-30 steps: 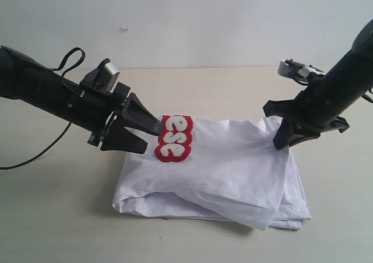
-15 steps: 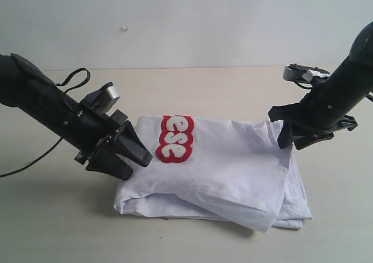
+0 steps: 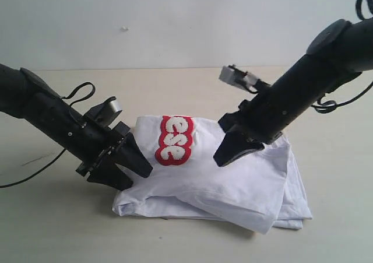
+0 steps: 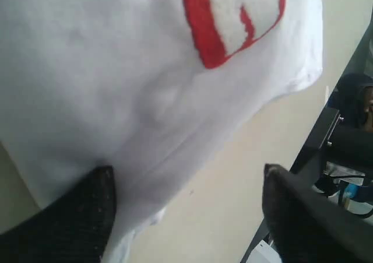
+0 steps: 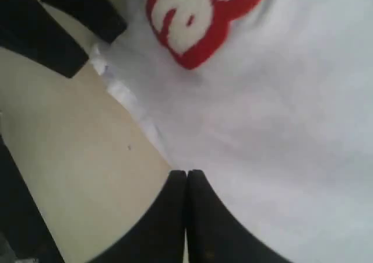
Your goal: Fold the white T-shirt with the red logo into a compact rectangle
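One white T-shirt (image 3: 233, 181), one red logo (image 3: 173, 137), one table (image 3: 58, 228), two end effectors (image 3: 140, 178) (image 3: 220, 160).

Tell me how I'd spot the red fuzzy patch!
On the beige table lies the folded white T-shirt. On its top layer, toward the left pincer, sits the red logo: fuzzy white letters ringed in thick red, the shirt's only colour.
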### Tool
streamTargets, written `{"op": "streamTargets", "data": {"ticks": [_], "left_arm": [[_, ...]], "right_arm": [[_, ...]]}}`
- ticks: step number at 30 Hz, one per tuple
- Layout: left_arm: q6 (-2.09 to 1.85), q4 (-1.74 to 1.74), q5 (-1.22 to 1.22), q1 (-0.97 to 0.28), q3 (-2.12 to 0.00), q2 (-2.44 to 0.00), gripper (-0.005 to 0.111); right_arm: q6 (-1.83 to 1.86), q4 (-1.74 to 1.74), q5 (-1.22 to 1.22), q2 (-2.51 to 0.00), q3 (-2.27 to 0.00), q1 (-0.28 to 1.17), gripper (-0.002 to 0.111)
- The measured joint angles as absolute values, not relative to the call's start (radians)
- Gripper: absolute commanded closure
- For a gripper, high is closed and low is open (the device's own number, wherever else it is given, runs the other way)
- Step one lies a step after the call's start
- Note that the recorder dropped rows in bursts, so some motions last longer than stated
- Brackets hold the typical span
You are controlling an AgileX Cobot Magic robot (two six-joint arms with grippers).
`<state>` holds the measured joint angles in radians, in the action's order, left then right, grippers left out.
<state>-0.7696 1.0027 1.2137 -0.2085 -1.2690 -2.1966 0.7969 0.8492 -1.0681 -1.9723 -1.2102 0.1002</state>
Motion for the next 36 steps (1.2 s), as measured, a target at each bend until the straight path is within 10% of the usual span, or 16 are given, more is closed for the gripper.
{"op": "streamTargets", "data": {"ticks": [13,25,28,32,36], "left_arm": [[-0.77,1.003,1.214,-0.209,-1.269,-2.197,0.038],[-0.752,1.084,1.214,-0.103,-1.269,-2.104,0.038],[-0.77,1.149,1.214,-0.121,-1.269,-2.081,0.052],[-0.801,1.209,1.214,-0.188,-1.269,-2.061,0.1],[-0.869,1.234,1.214,-0.257,-1.269,-2.059,0.107]], "right_arm": [[0.19,0.128,-0.976,-2.04,-1.212,0.147,0.108],[0.191,0.19,-0.942,-2.01,-1.212,0.147,0.108],[0.217,0.239,-0.929,-2.006,-1.212,0.147,0.108],[0.225,0.244,-0.901,-1.971,-1.212,0.147,0.108],[0.225,0.236,-0.854,-1.902,-1.212,0.147,0.108]]}}
